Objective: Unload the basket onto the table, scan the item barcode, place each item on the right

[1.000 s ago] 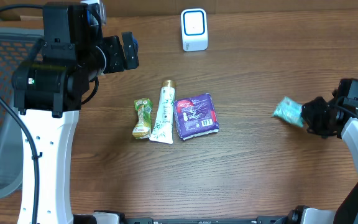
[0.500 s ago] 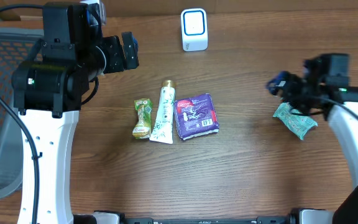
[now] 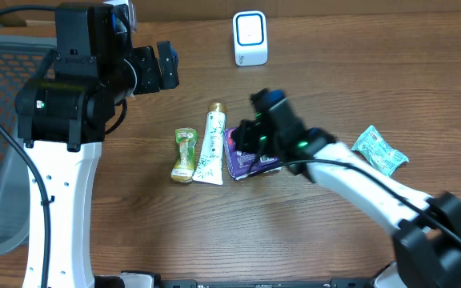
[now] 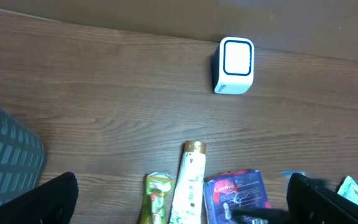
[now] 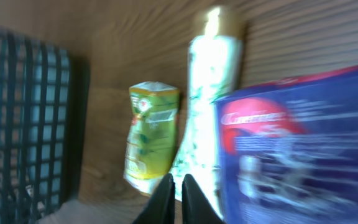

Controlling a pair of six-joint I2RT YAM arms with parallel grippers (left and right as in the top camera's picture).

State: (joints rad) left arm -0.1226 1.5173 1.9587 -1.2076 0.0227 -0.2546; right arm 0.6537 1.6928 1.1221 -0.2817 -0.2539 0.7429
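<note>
Mock shop checkout: barcode scanner

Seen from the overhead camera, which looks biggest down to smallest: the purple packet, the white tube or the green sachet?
Largest: purple packet, though the right arm hides part of it.
Then white tube.
Smallest: green sachet.

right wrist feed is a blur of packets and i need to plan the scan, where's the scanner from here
Observer: The white scanner stands at the far edge of the table, beyond the cap end of the tube.
Operator: anything off to my right
Observer: A teal packet lies flat on the wood, to the right of the purple pack and apart from it.
Operator: left arm in the way
Observer: No, the left gripper hangs open and empty, off to the left of the row.
</note>
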